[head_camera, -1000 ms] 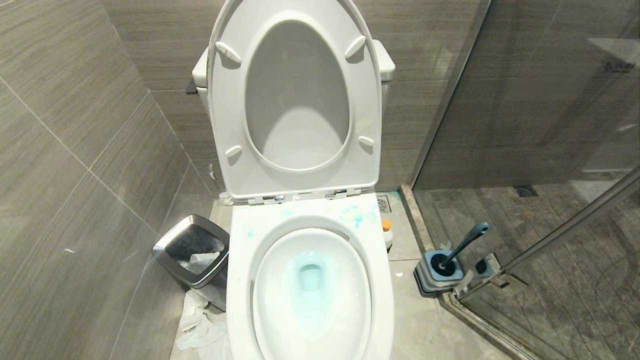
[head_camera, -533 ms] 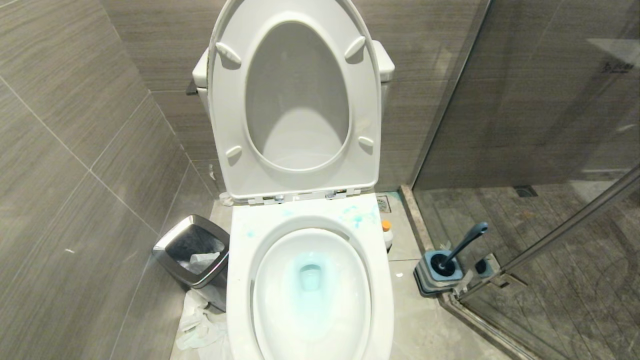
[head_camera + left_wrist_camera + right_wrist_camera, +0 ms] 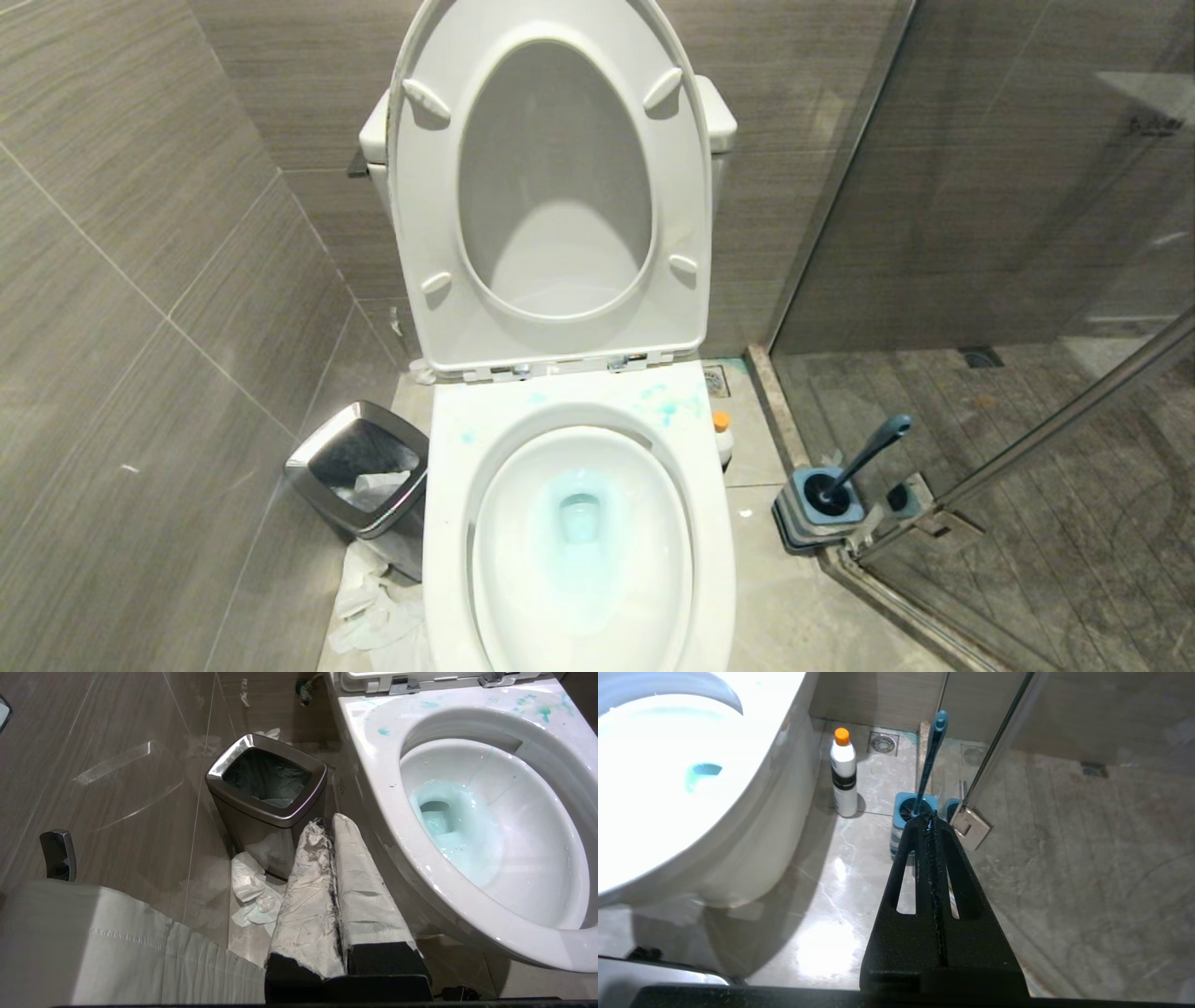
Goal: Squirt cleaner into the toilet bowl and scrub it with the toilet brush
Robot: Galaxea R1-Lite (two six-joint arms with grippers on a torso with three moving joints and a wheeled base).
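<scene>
Toilet bowl: the large white glossy ceramic toilet bowl [image 3: 579, 532] held pale blue water as before, seat and lid raised.
Cleaner: the small white plastic bottle with an orange cap [image 3: 721, 435] stood unmoved on the floor at the bowl's 3 o'clock.
Toilet brush: the slate-blue long-handled toilet brush [image 3: 864, 459] leaned in its square blue-and-grey holder [image 3: 822, 509], unchanged.
Left hand: the left hand [image 3: 326, 823], wrapped in white, was closed and empty beside the steel waste bin [image 3: 266, 798].
Right hand: the black right hand [image 3: 928, 820] was closed, empty.

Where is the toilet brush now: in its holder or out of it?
In. The brush stands head-down in its holder, handle leaning, beside the glass door.
</scene>
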